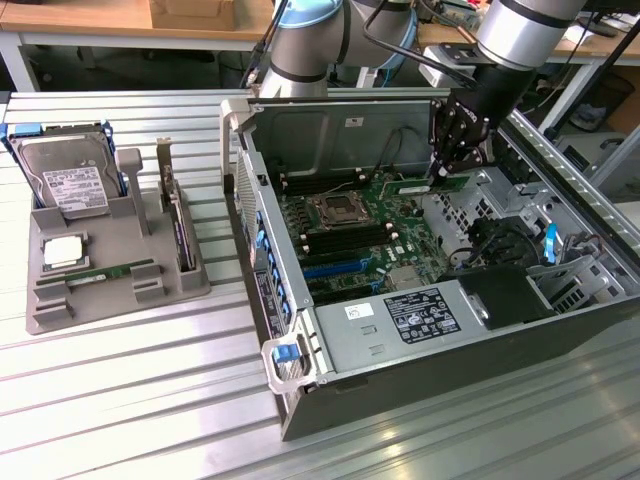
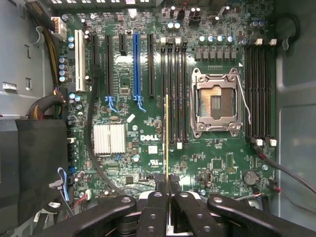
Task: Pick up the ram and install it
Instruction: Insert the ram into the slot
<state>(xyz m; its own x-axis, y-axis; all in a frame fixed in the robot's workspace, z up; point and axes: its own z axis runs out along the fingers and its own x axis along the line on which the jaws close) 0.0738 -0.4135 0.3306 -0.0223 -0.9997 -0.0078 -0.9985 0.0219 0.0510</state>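
My gripper [image 1: 443, 172] hangs inside the open computer case [image 1: 420, 345], above the motherboard [image 2: 148, 143], and is shut on the ram [image 1: 422, 183], a thin green stick held near its middle. In the wrist view the ram [image 2: 167, 133] appears edge-on as a narrow line running away from the gripper [image 2: 167, 181]. It hovers along the bank of black memory slots [image 2: 174, 94] beside the empty processor socket [image 2: 217, 101]. I cannot tell whether it touches a slot. A second, similar green stick [image 1: 105, 272] lies in the grey tray [image 1: 45, 315] at the exterior view's left.
The tray also holds a hard drive [image 1: 70, 180], a square silver processor chip [image 1: 62, 252] and an upright expansion card [image 1: 180, 235]. Another memory slot bank [image 2: 259, 89] sits past the socket. Cables [image 2: 91, 143] and a black shroud [image 2: 32, 173] crowd one side of the board.
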